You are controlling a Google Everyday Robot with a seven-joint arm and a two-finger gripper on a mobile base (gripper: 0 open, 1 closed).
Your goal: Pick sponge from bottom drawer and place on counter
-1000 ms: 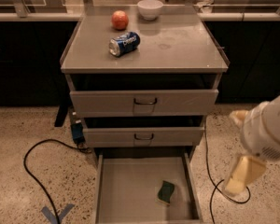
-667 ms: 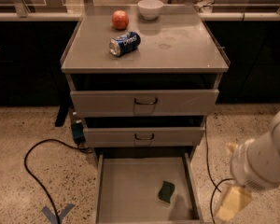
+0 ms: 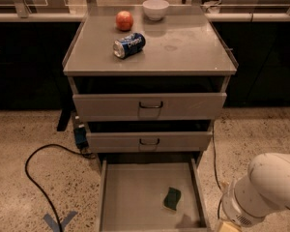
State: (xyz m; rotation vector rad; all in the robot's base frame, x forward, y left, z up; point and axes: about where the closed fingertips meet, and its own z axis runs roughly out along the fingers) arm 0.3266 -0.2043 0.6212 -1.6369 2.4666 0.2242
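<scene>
The sponge (image 3: pixel 172 198), a small dark green block, lies on the floor of the open bottom drawer (image 3: pixel 130 197), towards its right front. The counter (image 3: pixel 188 47) is the flat grey top of the cabinet. The white arm (image 3: pixel 266 187) is low at the right, beside the drawer's right wall. Only a cream tip of my gripper (image 3: pixel 226 225) shows at the bottom edge, to the right of the sponge and apart from it.
On the counter lie a blue soda can (image 3: pixel 129 45) on its side, a red apple (image 3: pixel 124 20) and a white bowl (image 3: pixel 155 8). The two upper drawers (image 3: pixel 150 106) stand slightly open. A black cable (image 3: pixel 34 178) loops on the floor at the left.
The arm has dropped lower and moved slightly left towards the drawer's right front corner; the gripper has sunk to the bottom edge of the view. The sponge has not moved.
</scene>
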